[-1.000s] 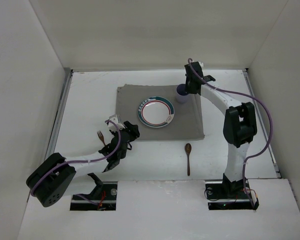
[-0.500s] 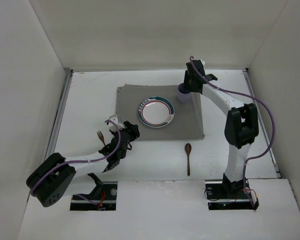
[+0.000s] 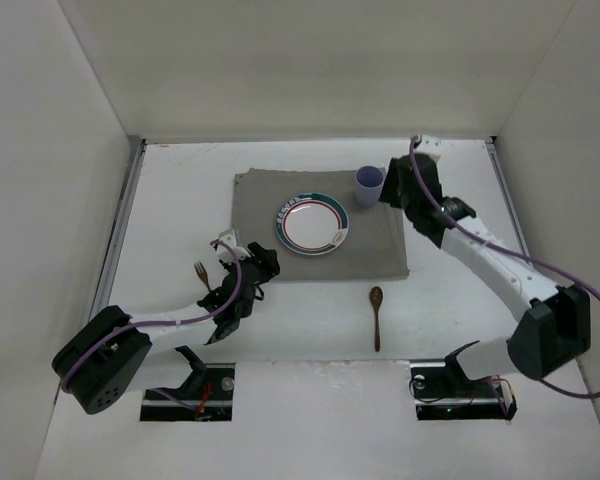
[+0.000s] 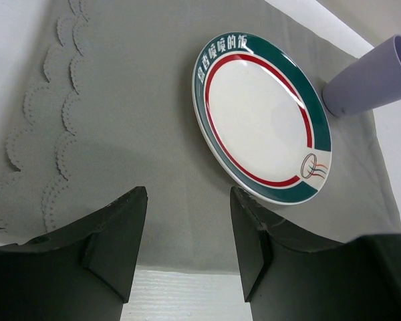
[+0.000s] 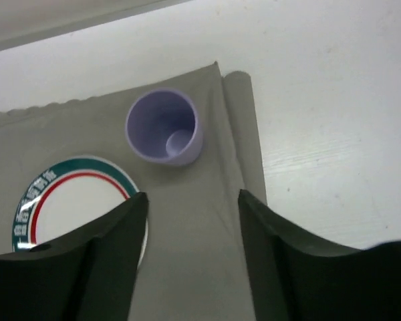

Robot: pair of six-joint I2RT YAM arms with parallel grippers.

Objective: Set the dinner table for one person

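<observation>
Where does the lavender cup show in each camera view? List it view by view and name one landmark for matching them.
Top external: the lavender cup stands at the far right corner of the grey mat, just right of the plate.
Left wrist: the cup is at the upper right edge, beyond the plate.
Right wrist: the cup is upper centre, seen from above.
Shared landmark: the green-and-red-rimmed plate, beside the cup in every view.

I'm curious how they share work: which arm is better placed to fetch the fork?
Left. The fork lies on the dinner table close beside the open left gripper, while the right gripper is far across the mat by the cup.
</observation>
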